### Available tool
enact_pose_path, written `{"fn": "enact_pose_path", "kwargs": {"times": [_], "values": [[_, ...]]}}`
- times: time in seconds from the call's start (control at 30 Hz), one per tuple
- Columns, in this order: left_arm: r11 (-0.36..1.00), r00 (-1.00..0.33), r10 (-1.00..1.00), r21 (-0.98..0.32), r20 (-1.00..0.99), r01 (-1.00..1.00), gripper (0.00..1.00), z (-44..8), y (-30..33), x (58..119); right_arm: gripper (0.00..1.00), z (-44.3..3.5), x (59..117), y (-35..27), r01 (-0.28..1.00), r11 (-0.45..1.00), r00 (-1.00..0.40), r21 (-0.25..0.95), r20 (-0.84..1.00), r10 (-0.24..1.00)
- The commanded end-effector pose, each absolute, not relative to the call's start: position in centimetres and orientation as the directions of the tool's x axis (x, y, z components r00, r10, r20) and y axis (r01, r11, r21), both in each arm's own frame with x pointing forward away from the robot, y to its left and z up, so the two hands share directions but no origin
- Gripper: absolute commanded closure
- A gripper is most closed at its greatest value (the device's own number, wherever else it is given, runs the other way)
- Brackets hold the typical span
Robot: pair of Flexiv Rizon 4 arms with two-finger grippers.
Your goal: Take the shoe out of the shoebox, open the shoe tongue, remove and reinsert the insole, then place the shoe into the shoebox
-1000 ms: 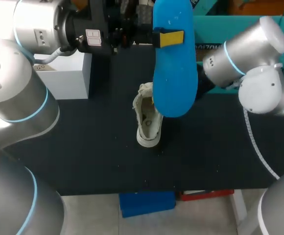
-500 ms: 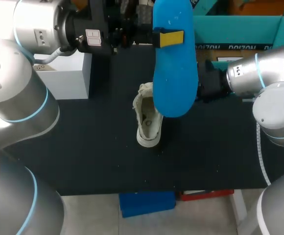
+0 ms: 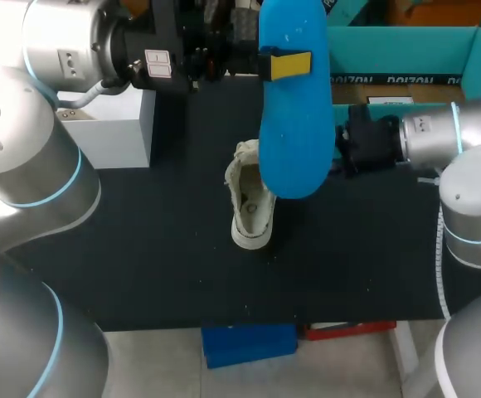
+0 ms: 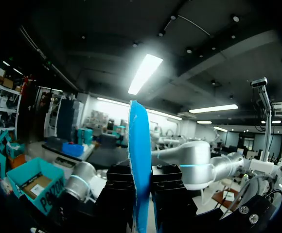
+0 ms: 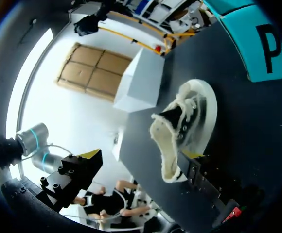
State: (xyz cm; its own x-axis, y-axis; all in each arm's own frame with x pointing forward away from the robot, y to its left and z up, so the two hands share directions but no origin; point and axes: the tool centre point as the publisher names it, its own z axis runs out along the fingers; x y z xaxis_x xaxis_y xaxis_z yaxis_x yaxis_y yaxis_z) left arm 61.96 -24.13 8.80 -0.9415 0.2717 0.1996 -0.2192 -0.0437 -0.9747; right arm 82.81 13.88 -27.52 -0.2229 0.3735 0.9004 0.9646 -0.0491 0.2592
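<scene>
- Currently I'm clamping the insole (image 3: pixel 294 141) in my left gripper (image 3: pixel 287 65), twelve o'clock of the shoe (image 3: pixel 251 199).
- Can't tell my right gripper's (image 3: pixel 342 153) state; unbraced, the shoe risks sliding.

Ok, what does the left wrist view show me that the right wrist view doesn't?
Only the left wrist view: the blue insole, edge-on, clamped in the left gripper. Only the right wrist view: the shoe on the table, close ahead of the open right gripper. Both: the teal shoebox.
</scene>
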Motion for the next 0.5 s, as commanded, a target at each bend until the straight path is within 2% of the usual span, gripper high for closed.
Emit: {"fn": "enact_pose_path", "kwargs": {"times": [0.03, 0.2, 0.5], "values": [[-0.043, -0.942, 0.269, -0.975, 0.200, -0.219, 1.00, 8.8, -24.3, 61.9, 0.00, -27.5, 82.8, 13.5, 0.971, -0.053, -0.204, 0.232, 0.926, 0.317], [-0.043, -0.942, 0.269, -0.975, 0.200, -0.219, 1.00, 8.8, -24.3, 61.9, 0.00, -27.0, 82.7, 13.4, 0.979, -0.070, -0.171, 0.192, 0.957, 0.234], [-0.043, -0.942, 0.269, -0.975, 0.200, -0.219, 1.00, 8.8, -24.3, 61.9, 0.00, -26.0, 82.8, 13.5, 0.980, -0.074, -0.165, 0.185, 0.962, 0.218]]}}
